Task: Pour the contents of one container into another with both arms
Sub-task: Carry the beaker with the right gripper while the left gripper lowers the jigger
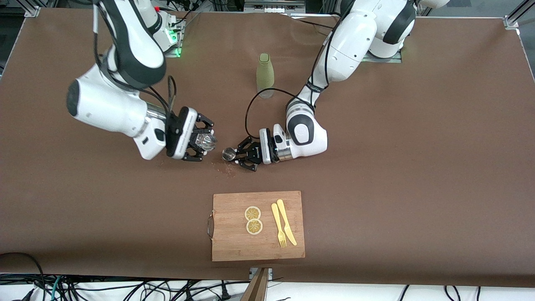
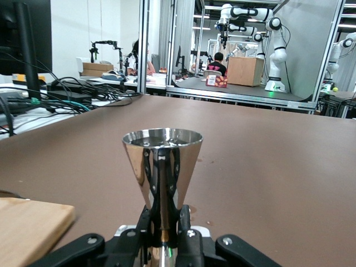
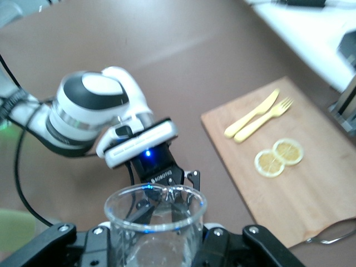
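My right gripper [image 1: 204,141] is shut on a clear glass [image 1: 206,142], held above the table and tipped with its mouth toward the left arm's hand. In the right wrist view the glass [image 3: 156,222] fills the space between the right gripper's [image 3: 156,247] fingers. My left gripper [image 1: 239,157] hangs low over the table beside it, shut on the narrow waist of a shiny metal jigger [image 1: 228,154]. In the left wrist view the jigger [image 2: 162,164] stands upright above the left gripper [image 2: 165,225]. The glass and jigger are a short gap apart.
A pale green bottle [image 1: 265,75] stands farther from the front camera, between the arms' bases. A wooden cutting board [image 1: 234,246] lies nearer the camera, with two lemon slices [image 1: 253,219] and a yellow knife and fork [image 1: 283,223] on it. Small specks [image 1: 228,168] lie under the jigger.
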You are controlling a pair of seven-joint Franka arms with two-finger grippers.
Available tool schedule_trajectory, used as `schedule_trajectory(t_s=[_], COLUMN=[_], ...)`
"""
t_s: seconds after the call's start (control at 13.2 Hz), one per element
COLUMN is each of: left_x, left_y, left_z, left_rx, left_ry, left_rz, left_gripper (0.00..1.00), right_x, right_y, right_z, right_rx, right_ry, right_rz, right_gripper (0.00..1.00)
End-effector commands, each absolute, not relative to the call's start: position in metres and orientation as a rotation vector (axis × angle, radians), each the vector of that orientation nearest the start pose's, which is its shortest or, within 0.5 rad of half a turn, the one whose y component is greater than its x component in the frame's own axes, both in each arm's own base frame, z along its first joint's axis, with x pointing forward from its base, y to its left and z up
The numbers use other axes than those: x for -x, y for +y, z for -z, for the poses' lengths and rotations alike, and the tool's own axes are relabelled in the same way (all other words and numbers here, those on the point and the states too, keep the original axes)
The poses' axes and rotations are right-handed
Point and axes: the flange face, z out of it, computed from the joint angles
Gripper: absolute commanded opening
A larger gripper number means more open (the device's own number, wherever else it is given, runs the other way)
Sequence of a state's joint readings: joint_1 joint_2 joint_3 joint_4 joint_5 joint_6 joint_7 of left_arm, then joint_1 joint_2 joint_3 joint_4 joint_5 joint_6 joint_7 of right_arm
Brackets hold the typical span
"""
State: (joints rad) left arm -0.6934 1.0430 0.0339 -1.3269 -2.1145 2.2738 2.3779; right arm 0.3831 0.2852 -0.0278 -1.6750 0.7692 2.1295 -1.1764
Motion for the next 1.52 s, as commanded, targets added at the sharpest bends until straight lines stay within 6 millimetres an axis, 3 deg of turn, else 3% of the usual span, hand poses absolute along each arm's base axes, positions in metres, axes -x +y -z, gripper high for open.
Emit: schedule_trajectory(t_s=[0.0,0.15,0.23,0.46,0.61,0.76,1.06,1.29,1.44], left_x=[-0.572,-0.573,-0.576,-0.578,-0.582,-0.595,-0.588,-0.567,-0.55], left_y=[-0.444,-0.415,-0.392,-0.326,-0.262,-0.184,-0.013,0.073,0.121], left_z=[-0.144,-0.152,-0.156,-0.161,-0.168,-0.173,-0.169,-0.166,-0.165], left_rx=[-1.558,-1.531,-1.524,-1.45,-1.398,-1.334,-1.299,-1.279,-1.274], left_ry=[-1.186,-1.186,-1.219,-1.282,-1.322,-1.417,-1.52,-1.54,-1.576], left_rz=[-1.222,-1.214,-1.199,-1.132,-1.086,-1.017,-0.981,-1.009,-1.022], left_gripper=[0.0,0.0,0.0,0.0,0.0,0.0,0.0,0.0,0.0], right_x=[-0.603,-0.6,-0.6,-0.623,-0.635,-0.652,-0.671,-0.674,-0.676], right_y=[0.237,0.22,0.212,0.179,0.161,0.142,0.095,0.07,0.062], right_z=[-0.508,-0.535,-0.545,-0.538,-0.516,-0.489,-0.424,-0.369,-0.349], right_rx=[2.108,2.1,2.1,2.046,2.008,1.943,1.801,1.726,1.694], right_ry=[-1.341,-1.331,-1.319,-1.234,-1.249,-1.254,-1.31,-1.355,-1.354], right_rz=[0.644,0.708,0.733,0.805,0.789,0.789,0.822,0.82,0.858], right_gripper=[0.23,0.23,0.23,0.23,0.23,0.23,0.23,0.23,0.24])
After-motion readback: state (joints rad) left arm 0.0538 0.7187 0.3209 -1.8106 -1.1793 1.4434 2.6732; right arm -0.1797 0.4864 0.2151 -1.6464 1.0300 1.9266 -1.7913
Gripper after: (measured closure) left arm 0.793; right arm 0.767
